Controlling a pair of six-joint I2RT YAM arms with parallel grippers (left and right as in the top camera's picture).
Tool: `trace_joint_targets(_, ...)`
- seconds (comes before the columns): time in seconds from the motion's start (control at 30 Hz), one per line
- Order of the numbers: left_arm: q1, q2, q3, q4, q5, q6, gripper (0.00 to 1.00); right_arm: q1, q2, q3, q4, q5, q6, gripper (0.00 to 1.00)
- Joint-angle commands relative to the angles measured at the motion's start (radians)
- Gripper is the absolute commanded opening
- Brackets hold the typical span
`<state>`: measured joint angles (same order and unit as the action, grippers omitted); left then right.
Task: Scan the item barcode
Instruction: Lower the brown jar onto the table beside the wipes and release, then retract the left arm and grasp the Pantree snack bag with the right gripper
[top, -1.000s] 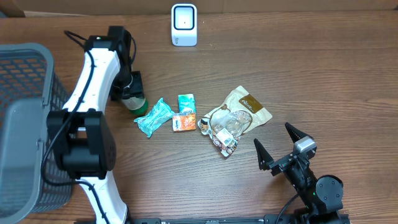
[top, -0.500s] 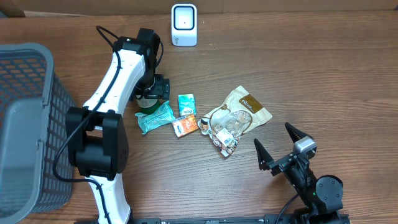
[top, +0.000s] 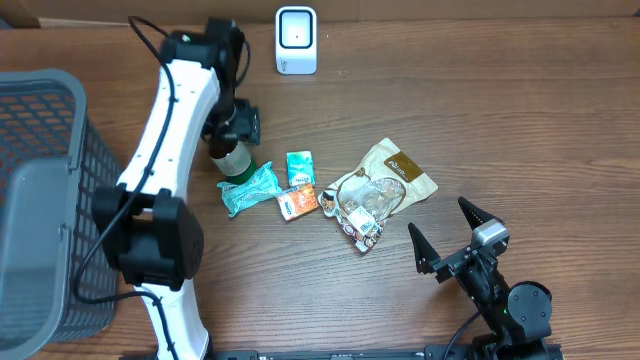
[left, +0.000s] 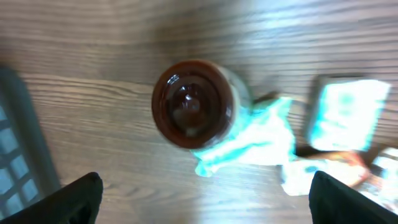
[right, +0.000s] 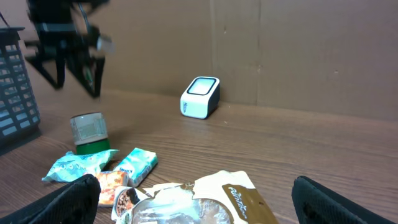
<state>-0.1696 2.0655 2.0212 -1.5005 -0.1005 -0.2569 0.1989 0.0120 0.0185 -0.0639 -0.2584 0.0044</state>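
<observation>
Jar (top: 229, 158), small and cylindrical, stands upright on the wood-grain table (top: 520, 100), left of the packets and below-left of the scanner. From straight above, its round top is dark brown and glossy; from the side it shows a pale upper body and a green band at the base.

The left gripper (top: 236, 128) hangs directly over the jar with its fingers spread wide, touching nothing. The right gripper (top: 447, 230) is raised above the near right of the table, its black pointed fingers also spread wide and empty.

A crinkled teal foil packet (top: 248, 188) lies against the jar's foot. Just beside it are a small teal box-shaped pack (top: 299, 166) and an orange pack (top: 297, 198). Further right lies a flat tan pouch (top: 395, 168) with a shiny clear window, mixed pieces showing through.

The scanner (top: 296, 40), a smooth white rounded box with a dark face, stands at the far edge.

At the far left stands a grey mesh basket (top: 60, 110); a smooth grey shape lies in it, and I cannot tell what it is.
</observation>
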Motion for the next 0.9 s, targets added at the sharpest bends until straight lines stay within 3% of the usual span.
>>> trace_joint_targets(0.0, 0.019, -0.108, 0.147, -0.065, 0.088, -0.012, 0.92, 0.004, -0.009, -0.011, 0.005, 0.002, 0.003, 1.00)
trace_joint_targets(0.13, 0.072, -0.179, 0.275, -0.169, 0.135, 0.014, 0.99, 0.004, -0.009, -0.011, 0.021, 0.002, 0.003, 1.00)
trace_joint_targets(0.23, 0.142, -0.255, 0.327, -0.189, 0.233, 0.096, 1.00, 0.004, -0.009, -0.011, 0.021, 0.021, 0.003, 1.00)
trace_joint_targets(0.37, 0.236, -0.359, 0.338, -0.176, 0.275, 0.105, 1.00, 0.004, -0.009, -0.011, -0.001, 0.016, 0.009, 1.00)
trace_joint_targets(0.43, 0.281, -0.396, 0.338, -0.166, 0.274, 0.104, 1.00, 0.004, -0.001, -0.010, 0.008, 0.017, 0.143, 1.00)
trace_joint_targets(0.57, 0.319, -0.410, 0.338, -0.183, 0.241, 0.105, 1.00, 0.004, 0.010, 0.002, 0.002, -0.064, 0.223, 1.00)
trace_joint_targets(0.7, 0.320, -0.410, 0.336, -0.189, 0.193, 0.104, 1.00, 0.002, 0.079, 0.108, -0.084, -0.087, 0.255, 1.00)
trace_joint_targets(0.87, 0.320, -0.410, 0.336, -0.189, 0.194, 0.104, 0.99, -0.013, 0.279, 0.362, -0.281, -0.087, 0.254, 1.00)
